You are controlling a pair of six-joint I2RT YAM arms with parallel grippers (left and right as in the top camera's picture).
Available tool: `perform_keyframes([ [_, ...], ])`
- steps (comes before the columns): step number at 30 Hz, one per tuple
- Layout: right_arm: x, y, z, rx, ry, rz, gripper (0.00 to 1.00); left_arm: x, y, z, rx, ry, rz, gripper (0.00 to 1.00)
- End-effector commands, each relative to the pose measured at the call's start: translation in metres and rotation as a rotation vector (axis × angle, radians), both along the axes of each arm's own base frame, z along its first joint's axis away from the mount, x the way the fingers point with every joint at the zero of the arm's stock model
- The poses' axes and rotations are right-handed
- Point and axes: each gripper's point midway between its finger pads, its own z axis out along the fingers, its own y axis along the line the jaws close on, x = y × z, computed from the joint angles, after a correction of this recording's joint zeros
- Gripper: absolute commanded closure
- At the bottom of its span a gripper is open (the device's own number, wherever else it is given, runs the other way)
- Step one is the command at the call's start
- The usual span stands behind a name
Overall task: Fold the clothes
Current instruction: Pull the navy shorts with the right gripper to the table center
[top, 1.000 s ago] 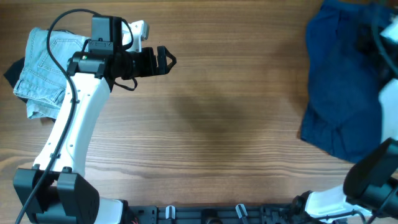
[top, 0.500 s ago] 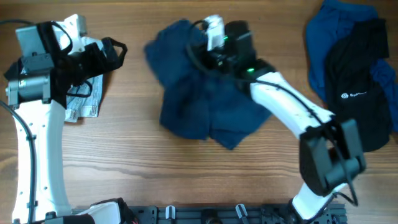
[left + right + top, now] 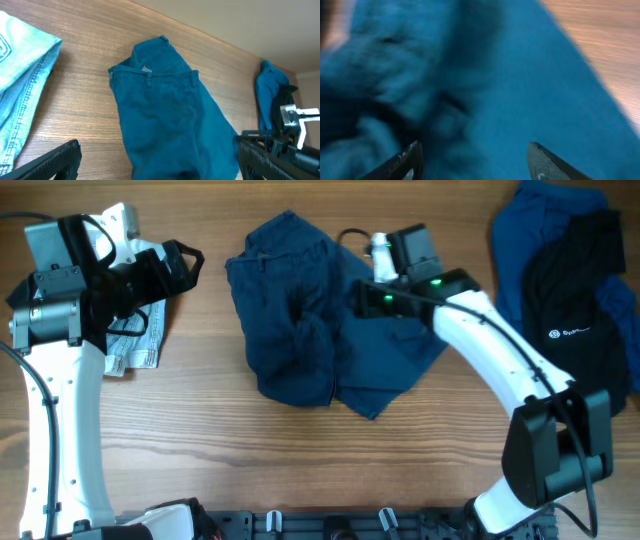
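A dark blue garment [image 3: 320, 330] lies crumpled in the middle of the table, its waistband toward the far edge. In the left wrist view the blue garment [image 3: 170, 110] sits ahead of my left gripper [image 3: 160, 165], which is wide open and holds nothing. Overhead, the left gripper [image 3: 185, 265] hovers to the garment's left. My right gripper [image 3: 362, 298] is over the garment's right part. In the right wrist view the right gripper [image 3: 475, 162] is open just above the blue cloth [image 3: 510, 85], with nothing pinched between the fingers.
Folded light denim [image 3: 130, 345] lies under the left arm at the table's left side. A pile with a blue garment [image 3: 520, 250] and a black garment [image 3: 575, 310] sits at the right edge. Bare wood [image 3: 300, 470] runs along the front.
The right gripper has opened, let go of the blue garment and shifted right. The garment now lies wider, spread to the left. The left arm holds the same place as half a second ago.
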Motion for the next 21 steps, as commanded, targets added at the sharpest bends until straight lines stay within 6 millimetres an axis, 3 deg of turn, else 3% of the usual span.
perform_keyframes([
  [1,-0.022,-0.028,-0.028,-0.107,0.135,-0.067,0.79,0.000,-0.015,0.006,-0.011,-0.013,-0.040,0.00],
  [2,-0.029,-0.031,-0.034,-0.119,0.166,-0.067,0.94,0.000,-0.019,0.006,-0.011,-0.012,-0.049,0.00],
  [5,-0.044,-0.036,-0.055,-0.141,0.226,-0.065,0.96,0.000,-0.026,0.003,-0.012,-0.004,-0.068,0.00],
  [10,-0.068,-0.047,-0.105,-0.182,0.320,-0.093,0.96,0.003,-0.031,-0.009,-0.017,0.035,-0.080,0.00],
  [16,-0.051,-0.061,-0.139,-0.253,0.252,-0.160,0.96,0.004,-0.031,-0.012,-0.018,0.042,-0.080,0.00],
  [21,-0.020,-0.082,-0.211,-0.240,0.220,-0.238,0.96,0.002,-0.031,-0.013,-0.020,0.055,-0.080,0.00],
])
